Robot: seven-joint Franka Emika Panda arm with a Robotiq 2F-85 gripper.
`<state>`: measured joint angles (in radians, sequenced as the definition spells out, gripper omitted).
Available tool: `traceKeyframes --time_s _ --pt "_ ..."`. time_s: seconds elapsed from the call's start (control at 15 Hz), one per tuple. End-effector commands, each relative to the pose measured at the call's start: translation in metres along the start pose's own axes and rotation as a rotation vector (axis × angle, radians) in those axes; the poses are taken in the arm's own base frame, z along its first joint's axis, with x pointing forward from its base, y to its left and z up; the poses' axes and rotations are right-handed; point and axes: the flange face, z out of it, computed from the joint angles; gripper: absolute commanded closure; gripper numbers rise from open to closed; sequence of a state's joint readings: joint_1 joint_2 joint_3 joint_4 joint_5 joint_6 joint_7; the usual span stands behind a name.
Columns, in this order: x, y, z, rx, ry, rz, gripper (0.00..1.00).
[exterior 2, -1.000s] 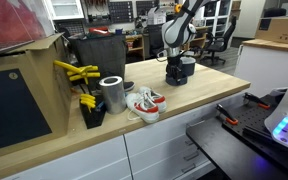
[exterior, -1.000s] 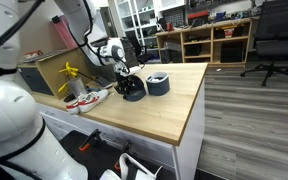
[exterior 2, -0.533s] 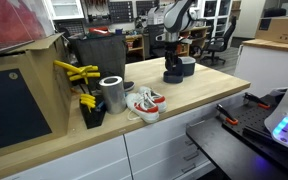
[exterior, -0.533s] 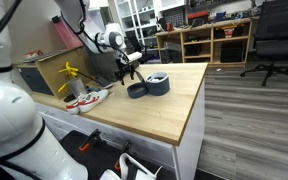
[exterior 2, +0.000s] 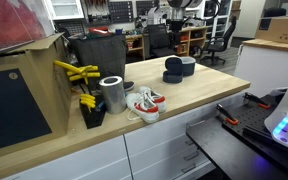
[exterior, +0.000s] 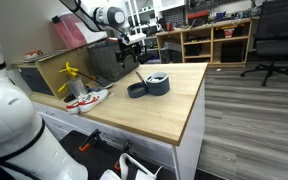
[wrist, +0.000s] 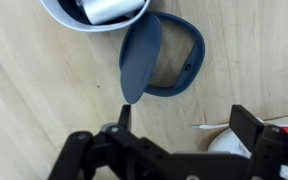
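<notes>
Dark blue round container (wrist: 141, 55) lies upper centre of wrist view on wooden table (wrist: 44, 90), gripper (wrist: 164, 138) above it empty, jaws wide apart.

The wrist view's top edge cuts off the grey bowl (wrist: 72, 14) beyond the hand (wrist: 182, 116); a finger half hides the shoe (wrist: 227, 142).

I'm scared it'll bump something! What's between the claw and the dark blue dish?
Nothing. In the wrist view, only bare wooden tabletop shows between the open claw and the dark blue dish.
</notes>
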<state>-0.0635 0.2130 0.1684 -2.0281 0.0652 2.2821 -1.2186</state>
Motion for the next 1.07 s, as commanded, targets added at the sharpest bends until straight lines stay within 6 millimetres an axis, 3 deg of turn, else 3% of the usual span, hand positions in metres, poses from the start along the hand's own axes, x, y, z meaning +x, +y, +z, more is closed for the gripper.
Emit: traceKeyframes --time_s 0.0,0.27,0.47,0.8,1.0 --pt "-0.023 0.025 -0.020 -0.023 -0.037 0.017 0.00" --pt "-0.055 0.055 -0.009 -0.050 -0.093 0.021 0.00" --pt "-0.072 0.068 0.016 -0.041 -0.140 0.026 0.00" --pt "-0.092 0.076 0.065 0.007 -0.219 0.010 0.00" --pt "-0.099 0.070 0.085 0.038 -0.262 -0.013 0.00"
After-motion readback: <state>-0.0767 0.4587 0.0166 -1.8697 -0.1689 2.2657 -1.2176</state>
